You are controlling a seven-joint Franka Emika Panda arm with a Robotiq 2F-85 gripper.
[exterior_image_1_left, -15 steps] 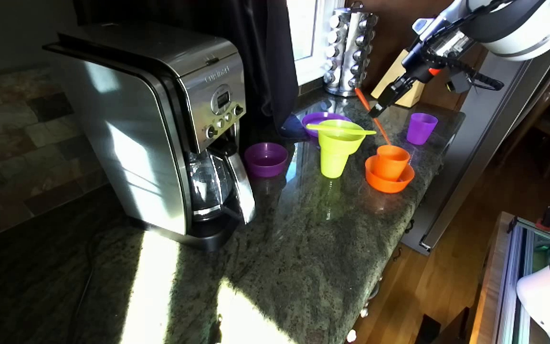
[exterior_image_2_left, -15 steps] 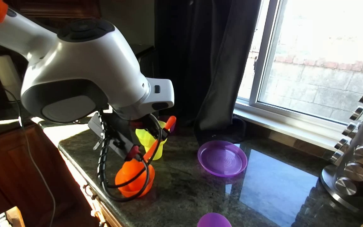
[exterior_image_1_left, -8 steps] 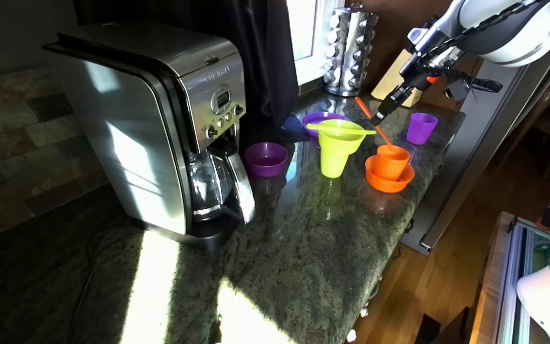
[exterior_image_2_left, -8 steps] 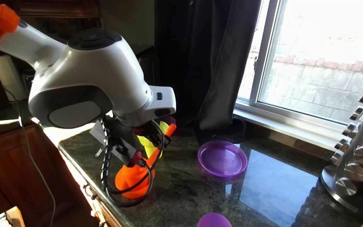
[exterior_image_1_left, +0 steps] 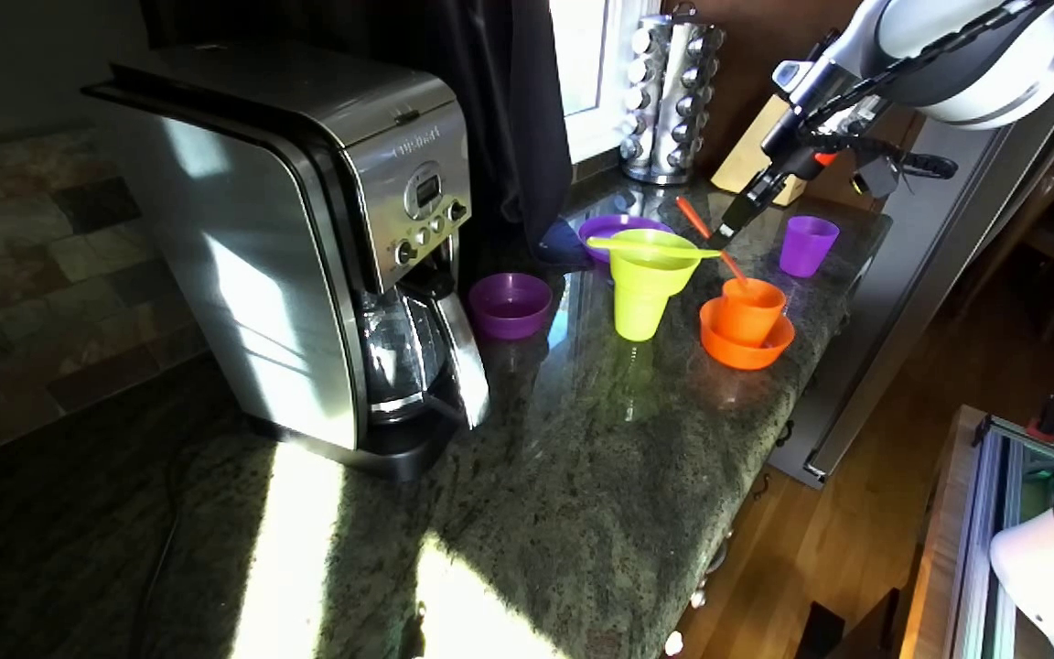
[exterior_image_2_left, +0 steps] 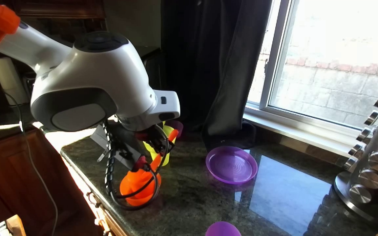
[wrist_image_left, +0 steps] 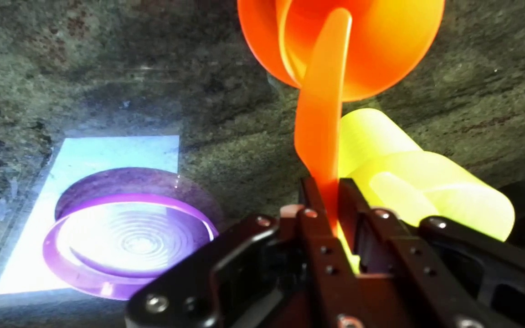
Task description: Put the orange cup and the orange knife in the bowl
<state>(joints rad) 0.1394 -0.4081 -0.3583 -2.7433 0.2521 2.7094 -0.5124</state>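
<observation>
Gripped in the claw [wrist_image_left: 327, 187] is the orange knife [wrist_image_left: 321, 118]; it is pinched between the two fingers near the place where the blade narrows. It is plain, smooth orange: the blade is broad and flat, rounded at the tip, nearly straight along one edge and bowed along the other, and it is lit paler towards its end. It is held at a slant, with the handle end raised higher than the fingertips and the blade pointed down and away from them.

Below the claw, where the blade ends, the orange cup [exterior_image_1_left: 750, 318] is seen, short and round, with its mouth turned upward. It is set inside the orange bowl [exterior_image_1_left: 736, 355], by whose wider, lower wall it is ringed. The knife's tip is shown at the cup's mouth; whether it is inside or just above cannot be told.

To the right of the claw in the wrist view, the lime cup [wrist_image_left: 445, 182] is seen near it; across its rim, in an exterior view, a lime utensil [exterior_image_1_left: 655, 248] is laid. To the claw's left in the wrist view, the purple plate [wrist_image_left: 182, 241] is set on the worktop [wrist_image_left: 226, 150]. In an exterior view, the purple cup [exterior_image_1_left: 808, 249] is seen on the side of the claw opposite the lime cup.
</observation>
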